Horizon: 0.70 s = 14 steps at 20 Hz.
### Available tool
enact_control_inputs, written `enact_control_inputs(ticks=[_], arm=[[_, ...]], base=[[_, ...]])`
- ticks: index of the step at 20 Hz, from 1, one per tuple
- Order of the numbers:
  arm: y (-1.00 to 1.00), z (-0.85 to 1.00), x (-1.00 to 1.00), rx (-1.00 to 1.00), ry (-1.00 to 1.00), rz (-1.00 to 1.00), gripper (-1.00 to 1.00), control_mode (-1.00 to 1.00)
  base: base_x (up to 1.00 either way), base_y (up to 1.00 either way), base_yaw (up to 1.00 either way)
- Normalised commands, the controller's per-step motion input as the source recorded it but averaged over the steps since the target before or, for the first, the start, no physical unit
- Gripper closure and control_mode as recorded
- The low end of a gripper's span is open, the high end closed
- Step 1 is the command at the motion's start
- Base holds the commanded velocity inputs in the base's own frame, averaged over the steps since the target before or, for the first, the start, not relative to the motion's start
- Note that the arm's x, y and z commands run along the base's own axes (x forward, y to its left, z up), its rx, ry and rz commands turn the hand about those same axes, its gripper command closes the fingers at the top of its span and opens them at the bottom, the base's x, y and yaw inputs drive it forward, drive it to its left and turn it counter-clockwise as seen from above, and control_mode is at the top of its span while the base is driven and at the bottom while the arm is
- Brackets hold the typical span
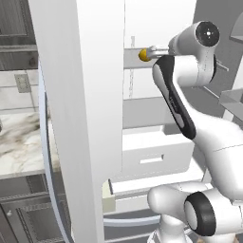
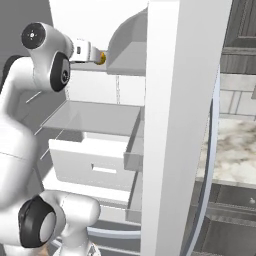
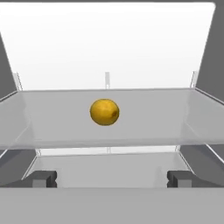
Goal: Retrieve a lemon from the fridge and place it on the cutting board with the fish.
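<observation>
Inside the open white-walled fridge [image 3: 109, 39], the small round yellow lemon [image 3: 104, 112] sits alone on a clear glass shelf [image 3: 52, 122], ahead of your wide-open two-finger gripper [image 3: 111, 178]. Expect it light, firm, waxy-slick and liable to roll; pinch across its middle, squarely.

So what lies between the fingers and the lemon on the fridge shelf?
Nothing: in the hand view the open gripper faces the lemon across bare glass shelf, with no object in that stretch.
</observation>
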Motion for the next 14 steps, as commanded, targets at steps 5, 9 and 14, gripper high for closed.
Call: enact_control_inputs(ticks=[5,9,14], arm=[[0.13,-0.01,0.53,0.0,0.0,0.0,-1.0,-1.0],[0.01,0.0,0.45,0.0,0.0,0.0,-1.0,-1.0],[0.0,-0.01,0.5,0.0,0.02,0.0,-1.0,-1.0]], base=[[0.0,0.0,0.0],[0.0,0.0,0.0],[0.0,0.0,0.0]])
